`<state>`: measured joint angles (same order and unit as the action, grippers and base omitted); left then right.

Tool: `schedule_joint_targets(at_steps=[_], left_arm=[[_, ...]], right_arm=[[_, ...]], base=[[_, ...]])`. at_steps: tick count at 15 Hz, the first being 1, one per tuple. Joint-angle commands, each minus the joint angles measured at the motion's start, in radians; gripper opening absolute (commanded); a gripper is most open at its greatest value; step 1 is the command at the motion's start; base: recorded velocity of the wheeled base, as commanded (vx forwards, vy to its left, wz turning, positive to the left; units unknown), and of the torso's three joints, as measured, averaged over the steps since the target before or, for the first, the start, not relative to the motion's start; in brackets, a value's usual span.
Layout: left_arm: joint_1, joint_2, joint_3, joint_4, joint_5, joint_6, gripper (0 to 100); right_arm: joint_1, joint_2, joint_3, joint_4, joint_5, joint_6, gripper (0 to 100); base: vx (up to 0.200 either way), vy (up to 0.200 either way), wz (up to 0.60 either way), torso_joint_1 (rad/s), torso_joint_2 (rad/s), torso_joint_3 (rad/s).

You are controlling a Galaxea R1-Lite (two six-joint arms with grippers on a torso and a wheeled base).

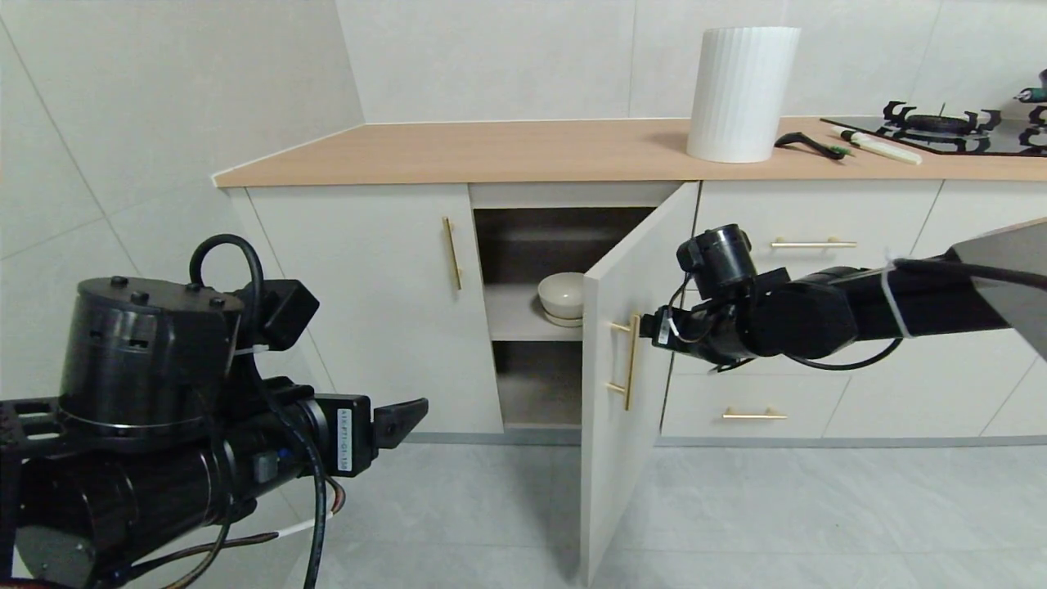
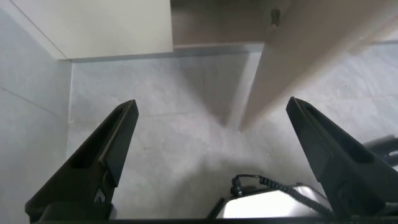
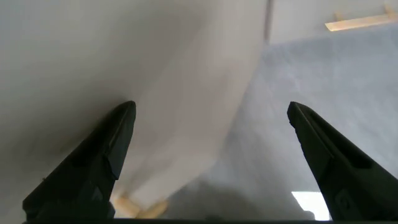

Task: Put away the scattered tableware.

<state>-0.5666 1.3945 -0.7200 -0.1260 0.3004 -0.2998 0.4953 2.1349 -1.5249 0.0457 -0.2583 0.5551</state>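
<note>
Right pincer [image 1: 646, 325], jaws wide, just beside the door handle [image 1: 630, 364], frame centre. The bowl [image 1: 563, 296] rests on the cabinet shelf [image 1: 515, 315]. Press flat against the cabinet door [image 1: 626, 474] so you swing it shut evenly.

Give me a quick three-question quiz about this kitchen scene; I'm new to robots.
1. True or false: the cabinet door is shut.
2. What sits on the shelf inside? A) bowl B) fork C) mug
3. Fill in: the right gripper, fingers open, is by the door's ____.
Key: 1 false; 2 A; 3 handle.
</note>
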Motion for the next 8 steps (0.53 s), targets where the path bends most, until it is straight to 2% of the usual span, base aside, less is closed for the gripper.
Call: schedule_joint_targets(at_steps=[1, 8], left_arm=[[0.001, -0.006, -0.001, 0.000, 0.000, 0.005, 100], [-0.015, -0.008, -0.004, 0.006, 0.029, 0.019, 100]], right_arm=[[0.000, 0.105, -0.070, -0.001, -0.002, 0.000, 100], [-0.004, 0.186, -0.121, -0.007, -0.039, 0.009, 100]], base=[[0.000, 0.000, 0.00, 0.000, 0.00, 0.000], [0.000, 0.000, 0.00, 0.000, 0.00, 0.000]])
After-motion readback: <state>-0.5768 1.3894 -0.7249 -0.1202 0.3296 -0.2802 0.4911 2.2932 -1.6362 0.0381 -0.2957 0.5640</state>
